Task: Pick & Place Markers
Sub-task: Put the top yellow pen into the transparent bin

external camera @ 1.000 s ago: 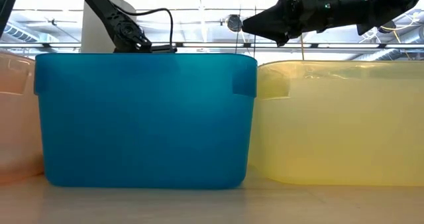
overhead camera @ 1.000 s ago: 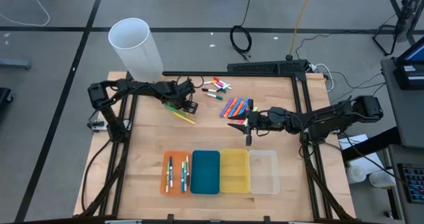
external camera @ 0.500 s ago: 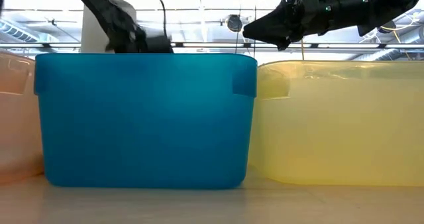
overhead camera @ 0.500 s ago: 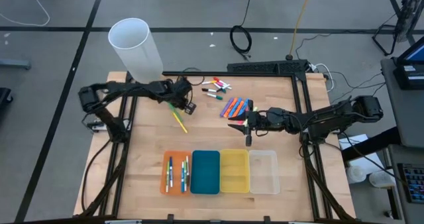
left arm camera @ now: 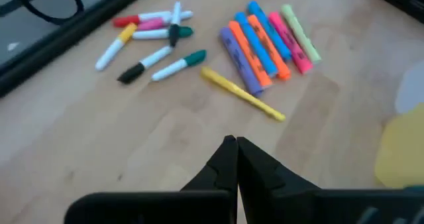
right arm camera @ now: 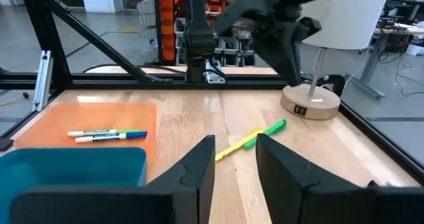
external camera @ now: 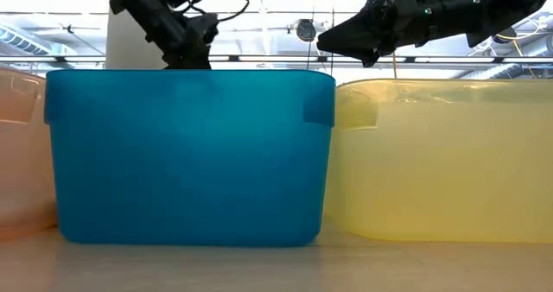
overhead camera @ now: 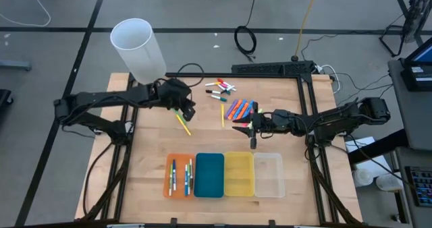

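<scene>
Loose markers lie on the wooden table: white ones with coloured caps (overhead camera: pixel 219 88), a row of coloured highlighters (overhead camera: pixel 241 108), one yellow marker (left arm camera: pixel 242 95) beside that row, and a yellow (overhead camera: pixel 183 125) and a green marker (right arm camera: pixel 271 128) near the left gripper. More markers lie in the orange tray (overhead camera: pixel 169 187). My left gripper (left arm camera: pixel 236 144) hangs shut and empty above the table, slanting down, over the yellow and green pair (overhead camera: pixel 187 111). My right gripper (right arm camera: pixel 235 144) stands open and level above the table (overhead camera: pixel 237 127), nothing between its fingers.
Orange, blue (overhead camera: pixel 209 175), yellow (overhead camera: pixel 239 175) and clear (overhead camera: pixel 268 175) trays stand in a row at the near edge. A white cylinder (overhead camera: pixel 138 49) stands on a round base at the far left corner. A black frame (overhead camera: pixel 270 69) runs along the far and side edges.
My left gripper has lifted up off the table and turned, with nothing in it. A yellow marker now lies loose beside the highlighter row, where none lay before. The yellow marker near the gripper has turned about on the table.
</scene>
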`<state>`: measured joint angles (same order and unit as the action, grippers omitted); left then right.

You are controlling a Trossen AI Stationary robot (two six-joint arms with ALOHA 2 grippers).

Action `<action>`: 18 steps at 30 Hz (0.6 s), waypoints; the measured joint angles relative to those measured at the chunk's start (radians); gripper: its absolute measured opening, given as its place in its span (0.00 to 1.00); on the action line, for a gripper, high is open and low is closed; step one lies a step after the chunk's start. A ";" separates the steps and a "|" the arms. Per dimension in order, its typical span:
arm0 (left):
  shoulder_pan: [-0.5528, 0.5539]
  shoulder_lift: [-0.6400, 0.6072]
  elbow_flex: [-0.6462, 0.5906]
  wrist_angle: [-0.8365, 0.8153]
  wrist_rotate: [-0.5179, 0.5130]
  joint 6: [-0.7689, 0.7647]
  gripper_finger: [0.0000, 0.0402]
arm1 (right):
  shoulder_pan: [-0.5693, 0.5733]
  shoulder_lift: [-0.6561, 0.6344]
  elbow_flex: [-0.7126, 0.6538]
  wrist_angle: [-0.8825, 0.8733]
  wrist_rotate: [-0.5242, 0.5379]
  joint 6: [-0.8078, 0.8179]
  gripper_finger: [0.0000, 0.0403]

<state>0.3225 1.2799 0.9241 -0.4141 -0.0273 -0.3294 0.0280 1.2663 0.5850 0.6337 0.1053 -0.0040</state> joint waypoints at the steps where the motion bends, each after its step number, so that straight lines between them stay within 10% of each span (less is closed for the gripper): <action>1: -0.002 0.002 0.000 -0.015 0.001 -0.028 0.03 | 0.000 0.000 0.000 0.000 0.000 0.000 0.25; 18: 0.028 0.276 0.000 0.183 0.068 0.010 0.53 | -0.009 0.000 0.000 -0.022 0.002 -0.005 0.25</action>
<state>0.3503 1.5556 0.9242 -0.2315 0.0410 -0.3195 0.0188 1.2663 0.5850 0.6121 0.1071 -0.0089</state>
